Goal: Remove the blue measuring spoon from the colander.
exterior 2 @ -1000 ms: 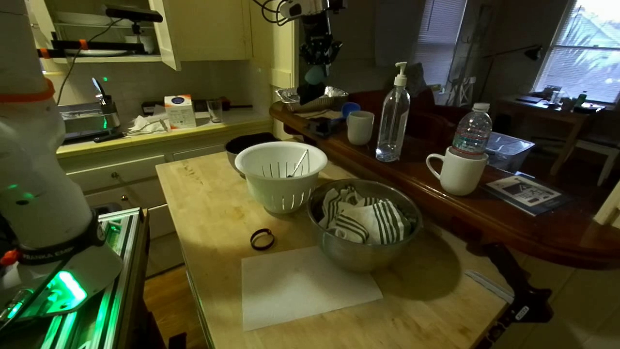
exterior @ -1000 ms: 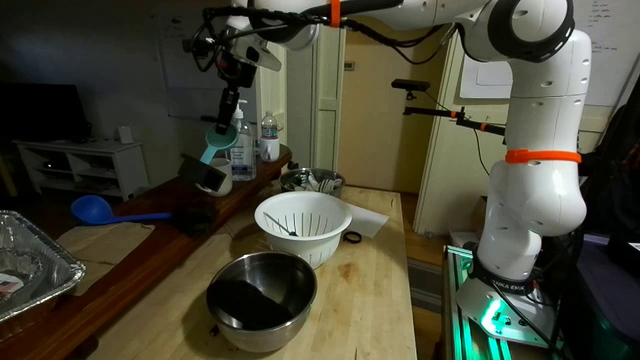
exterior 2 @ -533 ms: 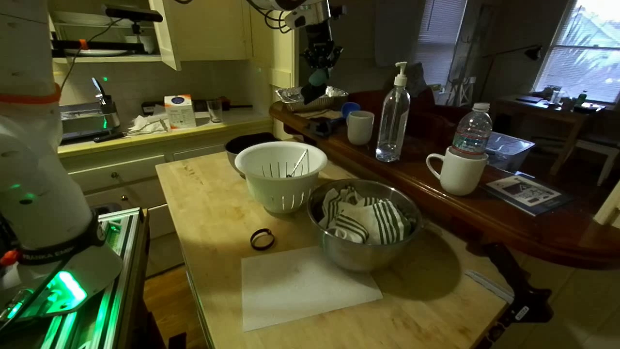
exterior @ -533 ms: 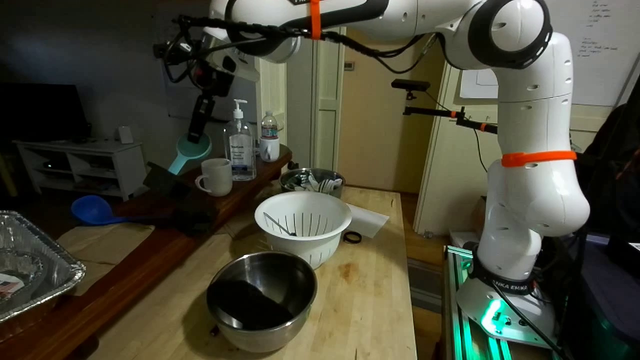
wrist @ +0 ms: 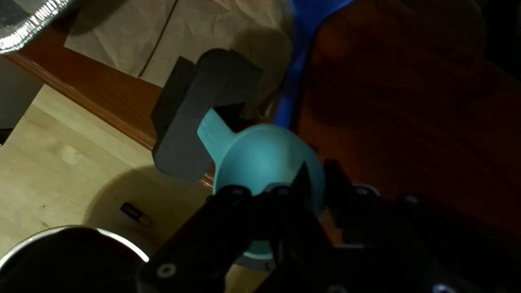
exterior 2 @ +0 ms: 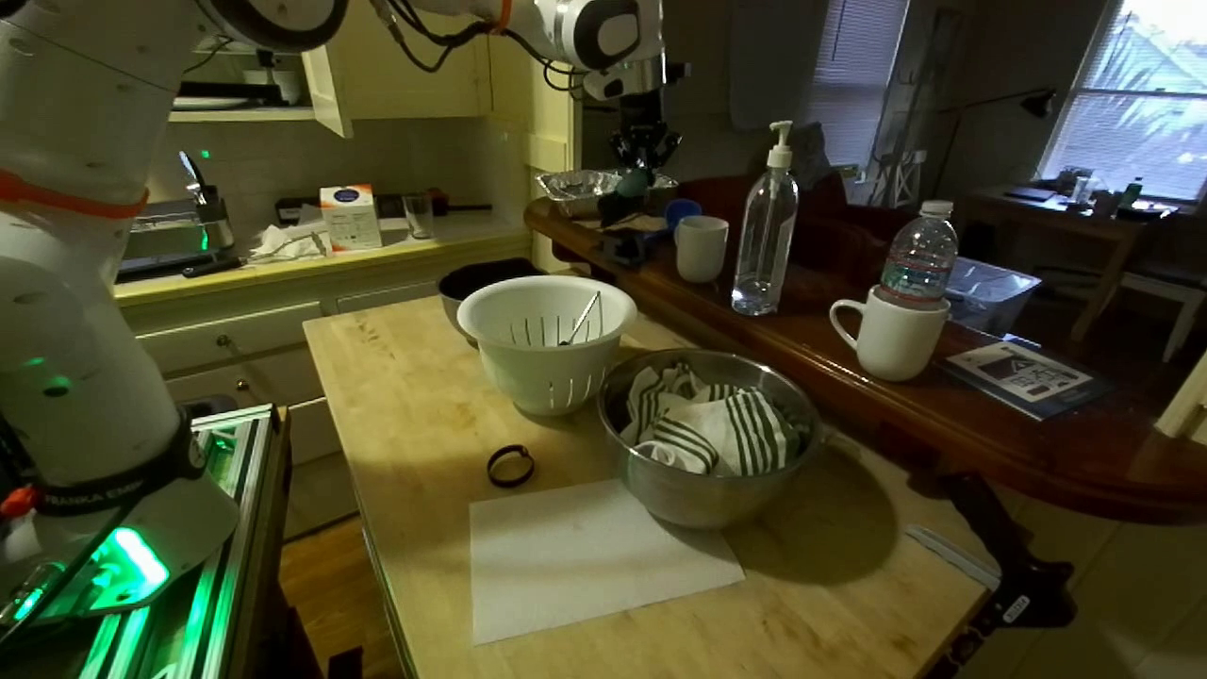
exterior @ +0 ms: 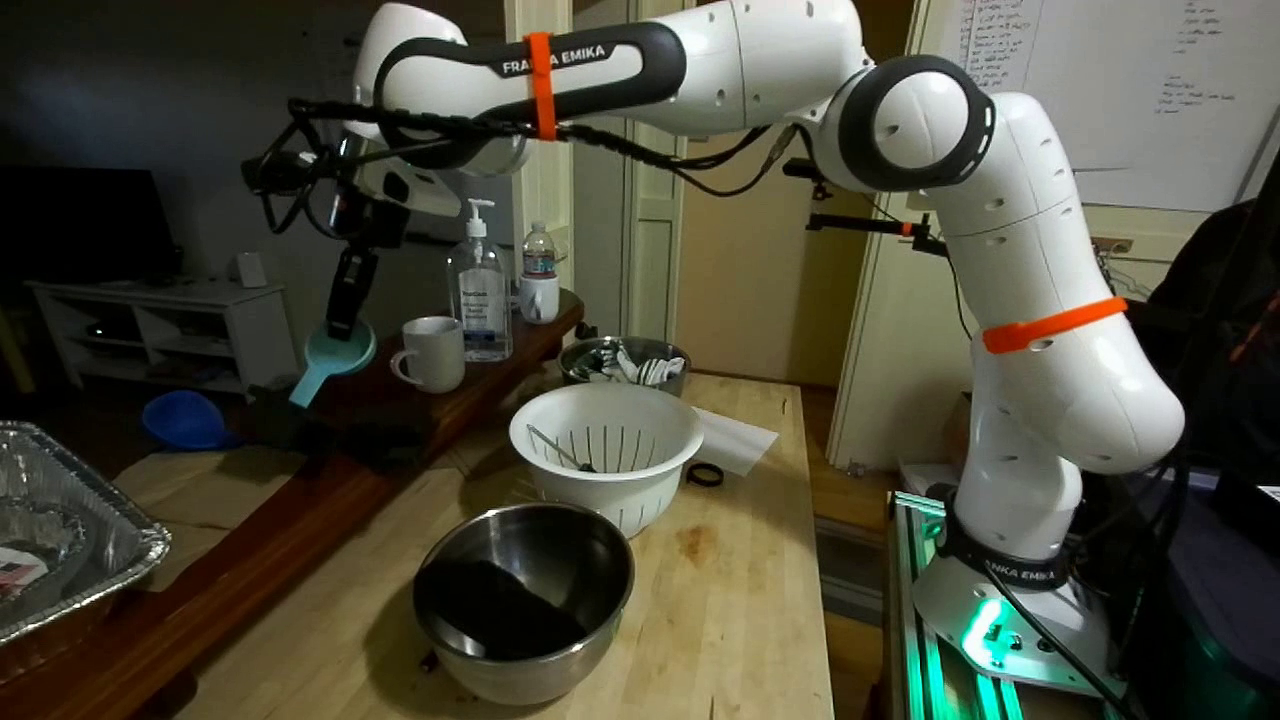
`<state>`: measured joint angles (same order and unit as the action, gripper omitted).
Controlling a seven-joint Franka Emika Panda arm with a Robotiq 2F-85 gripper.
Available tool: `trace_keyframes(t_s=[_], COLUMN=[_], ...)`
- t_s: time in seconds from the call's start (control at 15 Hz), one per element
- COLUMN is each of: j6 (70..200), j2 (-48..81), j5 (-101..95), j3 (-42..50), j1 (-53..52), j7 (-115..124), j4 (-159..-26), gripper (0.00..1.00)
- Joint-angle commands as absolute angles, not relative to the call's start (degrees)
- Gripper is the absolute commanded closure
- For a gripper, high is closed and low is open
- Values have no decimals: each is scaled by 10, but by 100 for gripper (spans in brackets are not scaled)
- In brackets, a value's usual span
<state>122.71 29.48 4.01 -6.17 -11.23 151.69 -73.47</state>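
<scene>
The light-blue measuring spoon (exterior: 345, 355) hangs from my gripper (exterior: 341, 326) above the dark wooden ledge. My gripper is shut on the rim of its bowl. The spoon (wrist: 260, 158) fills the middle of the wrist view, with the fingertips (wrist: 318, 167) on either side of its edge. A grey block (wrist: 211, 97) sits at the handle's end. The spoon (exterior 2: 634, 182) looks small and dark in an exterior view. The white colander (exterior: 600, 492) stands on the wooden table, well away from the gripper. It also shows in an exterior view (exterior 2: 542, 372). A thin stick leans inside it.
A darker blue ladle (exterior: 185, 420) lies on the ledge near the spoon, beside brown paper (exterior: 215, 490) and a foil tray (exterior: 95, 500). A white mug (exterior: 437, 355) and a sanitizer bottle (exterior: 482, 310) stand farther along. A steel bowl (exterior: 600, 610) stands on the table.
My gripper, with the spoon held, has moved away from the colander and mug, and lower over the ledge towards the blue ladle and foil tray. The colander has not moved.
</scene>
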Motion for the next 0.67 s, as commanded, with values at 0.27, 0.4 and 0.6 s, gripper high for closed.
trace_keyframes(t_s=[0.27,0.4,0.6], j6=[1130,1112,1087], j2=[427,444,464], j5=[116,120,135], j3=[-60,-56,-60], j1=[-111,-112,-105], j7=[1518,1526,1531], j4=[-556,-528,-490], gripper=[97,97,78])
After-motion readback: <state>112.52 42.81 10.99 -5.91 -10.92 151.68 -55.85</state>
